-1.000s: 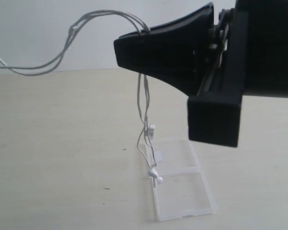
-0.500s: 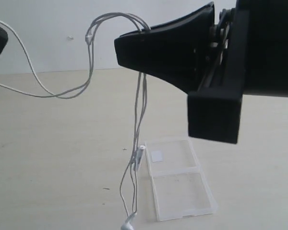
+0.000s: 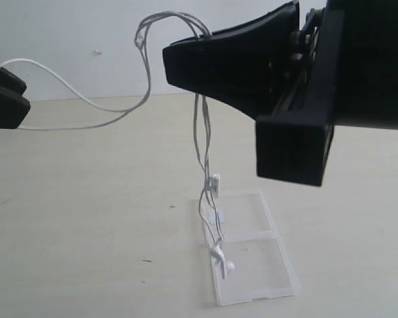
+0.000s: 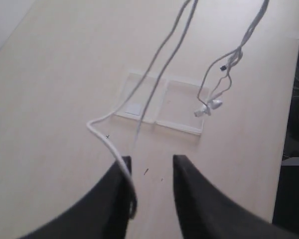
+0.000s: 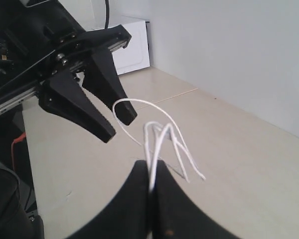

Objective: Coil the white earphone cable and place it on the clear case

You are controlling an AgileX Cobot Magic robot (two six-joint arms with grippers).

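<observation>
The white earphone cable point(image 3: 203, 126) hangs in several strands from my right gripper point(image 3: 176, 59), which is shut on it high above the table. Its inline piece point(image 3: 214, 182) and earbuds point(image 3: 220, 260) dangle over the clear case point(image 3: 259, 265), which lies open and flat and shows a small white sticker point(image 4: 134, 108). Another strand arcs left to my left gripper point(image 3: 3, 99). In the left wrist view that gripper point(image 4: 150, 162) is open, and the cable point(image 4: 120, 159) lies along one finger. The right wrist view shows the cable point(image 5: 157, 139) pinched in the right gripper point(image 5: 152, 169).
The pale table point(image 3: 86, 199) bears a few small dark marks. A white wall stands behind it. In the right wrist view a white box point(image 5: 132, 42) sits beyond the left arm point(image 5: 65, 55), near the table's far corner.
The left gripper has come into the exterior view from the left, still carrying its strand. The hanging strands swung out and came back, so the earbuds are over the case again.
</observation>
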